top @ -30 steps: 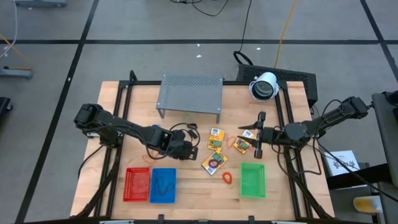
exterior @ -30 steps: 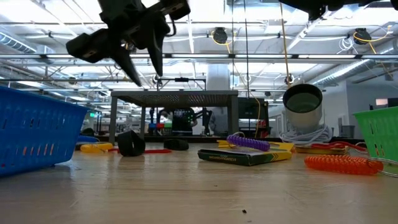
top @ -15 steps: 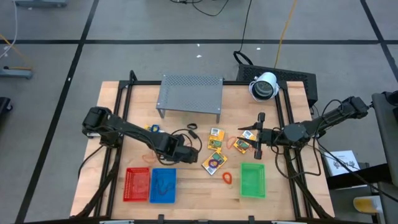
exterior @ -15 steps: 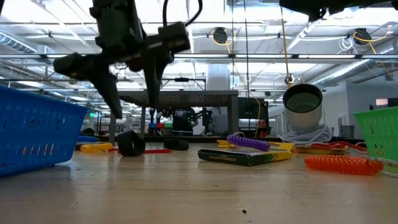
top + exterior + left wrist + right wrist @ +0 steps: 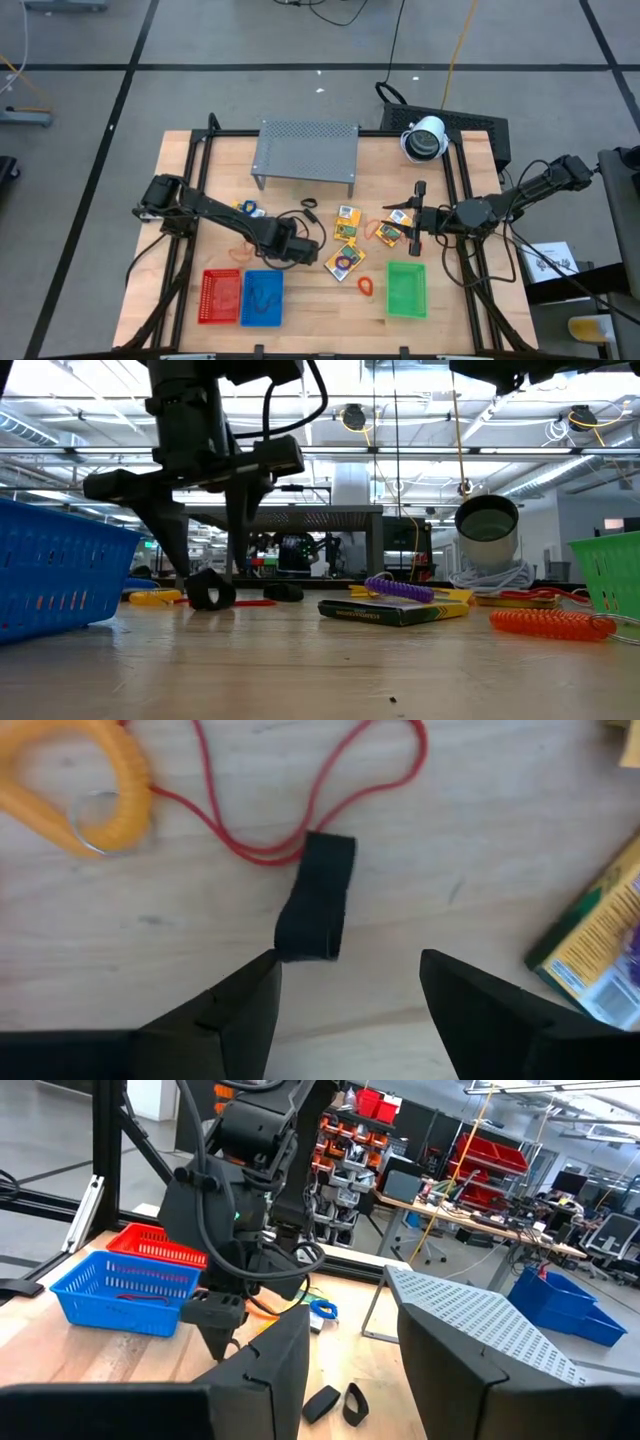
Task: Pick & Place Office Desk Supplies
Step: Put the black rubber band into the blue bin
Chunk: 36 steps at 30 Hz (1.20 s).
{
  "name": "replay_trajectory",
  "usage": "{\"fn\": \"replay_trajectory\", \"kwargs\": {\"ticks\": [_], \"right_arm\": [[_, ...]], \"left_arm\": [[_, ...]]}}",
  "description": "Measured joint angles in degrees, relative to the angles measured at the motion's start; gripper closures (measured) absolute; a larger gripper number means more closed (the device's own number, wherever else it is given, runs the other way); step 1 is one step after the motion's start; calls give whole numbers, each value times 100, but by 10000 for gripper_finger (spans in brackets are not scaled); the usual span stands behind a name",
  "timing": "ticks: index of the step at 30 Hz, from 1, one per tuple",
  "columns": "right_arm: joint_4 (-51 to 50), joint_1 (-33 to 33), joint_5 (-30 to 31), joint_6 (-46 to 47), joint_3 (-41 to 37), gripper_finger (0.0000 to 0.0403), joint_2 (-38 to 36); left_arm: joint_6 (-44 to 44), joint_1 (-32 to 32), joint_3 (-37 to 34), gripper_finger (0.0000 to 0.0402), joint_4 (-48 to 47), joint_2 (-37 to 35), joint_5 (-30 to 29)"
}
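Note:
My left gripper (image 5: 290, 250) is open and points down at a small black clip (image 5: 317, 898), which stands on its edge as an open loop on the table beside a red rubber-band loop (image 5: 320, 790) and an orange coil ring (image 5: 85, 790). In the low view its fingers (image 5: 178, 555) stand on either side of the clip (image 5: 210, 592), just above the wood. Yellow-orange packets (image 5: 345, 262) (image 5: 347, 222) (image 5: 390, 232) lie mid-table. A blue ring (image 5: 250, 208) and more black clips (image 5: 310, 205) lie near the shelf. My right gripper (image 5: 415, 215) is open and empty above the table's right part. My left gripper comes at the black clip from above with one finger on each side of it. One fingertip (image 5: 268, 963) stands right beside the clip's near end (image 5: 300, 948). I cannot tell whether it touches.
Red (image 5: 220, 296), blue (image 5: 262, 297) and green (image 5: 406, 288) mesh baskets stand along the near edge. A grey perforated shelf (image 5: 306, 150) stands at the far middle, and a white round device (image 5: 425, 138) at the far right. An orange coil (image 5: 366, 285) lies by the green basket.
My left gripper has come down and a little toward the near edge. It has turned from a slant to point straight down over the black clip. The clip and the other things have stayed in place. My right arm has kept still.

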Motion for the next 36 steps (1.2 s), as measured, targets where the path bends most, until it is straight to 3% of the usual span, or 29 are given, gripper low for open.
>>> {"fn": "replay_trajectory", "kwargs": {"ticks": [11,21,29,36], "right_arm": [[-1,0,-2,3,0,257,0],[-2,0,-4,5,0,257,0],[-46,0,-7,5,4,257,0],[-46,0,-7,5,4,257,0]], "left_arm": [[55,2,0,156,-101,-2,-40],[657,154,0,156,-95,-2,30],[985,285,0,156,-94,-2,954],[1188,393,0,156,-152,-4,987]]}}
